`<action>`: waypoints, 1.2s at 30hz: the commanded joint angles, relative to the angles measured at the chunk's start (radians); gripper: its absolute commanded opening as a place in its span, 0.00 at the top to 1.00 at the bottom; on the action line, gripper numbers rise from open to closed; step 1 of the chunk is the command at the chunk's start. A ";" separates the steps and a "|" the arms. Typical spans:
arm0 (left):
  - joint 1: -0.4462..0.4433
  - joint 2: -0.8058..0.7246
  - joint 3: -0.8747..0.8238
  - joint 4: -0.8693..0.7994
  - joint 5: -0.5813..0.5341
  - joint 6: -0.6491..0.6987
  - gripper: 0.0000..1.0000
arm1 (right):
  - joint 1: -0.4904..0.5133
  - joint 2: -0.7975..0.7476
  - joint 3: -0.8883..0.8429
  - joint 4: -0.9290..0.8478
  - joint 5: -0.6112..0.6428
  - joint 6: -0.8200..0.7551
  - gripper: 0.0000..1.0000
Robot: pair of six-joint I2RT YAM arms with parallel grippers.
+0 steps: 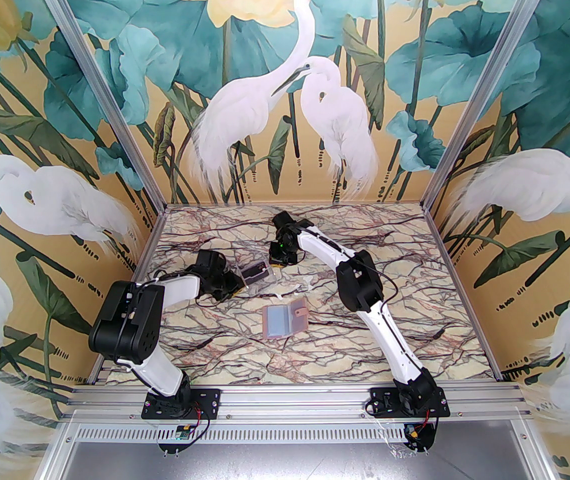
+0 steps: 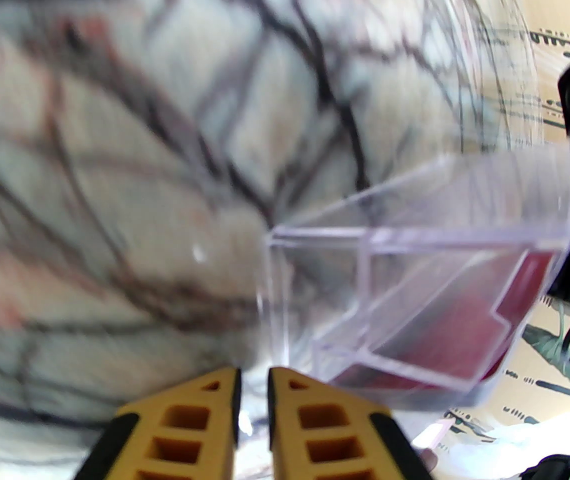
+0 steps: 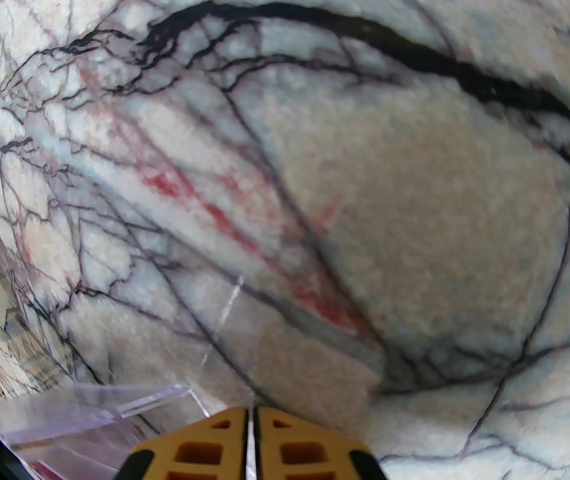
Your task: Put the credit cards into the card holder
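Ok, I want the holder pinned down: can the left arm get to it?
Probably yes. The holder lies open on bare table, near the left gripper, with nothing between them; the box sits farther back.

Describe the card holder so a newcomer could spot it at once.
Start at the marble table, near the middle of its front half. The card holder lies there flat and open. Unlike the clear plastic box farther back, it is dusty pink with pale blue-grey sleeves and a snap tab.
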 commanded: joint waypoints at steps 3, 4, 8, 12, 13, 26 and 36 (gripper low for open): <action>-0.059 -0.023 -0.075 -0.011 0.011 -0.040 0.79 | 0.020 0.054 0.023 0.014 -0.055 -0.048 0.84; -0.061 -0.030 -0.080 -0.015 0.009 -0.040 0.78 | 0.020 0.054 0.025 0.016 -0.061 -0.052 0.84; -0.061 -0.070 -0.091 -0.062 -0.023 -0.022 0.76 | 0.020 0.062 0.051 -0.002 -0.069 -0.072 0.83; -0.061 -0.137 -0.079 -0.149 -0.071 0.002 0.67 | 0.017 0.059 0.089 -0.063 0.004 -0.077 0.81; -0.060 -0.159 -0.070 -0.175 -0.085 0.008 0.64 | 0.016 0.052 0.090 -0.070 0.024 -0.075 0.81; -0.019 -0.331 0.295 -0.498 -0.143 0.285 0.38 | -0.016 -0.230 -0.069 -0.083 0.191 -0.114 0.74; -0.041 -0.177 0.626 -0.608 -0.158 0.553 0.30 | 0.054 -0.693 -0.735 0.116 0.155 -0.071 0.69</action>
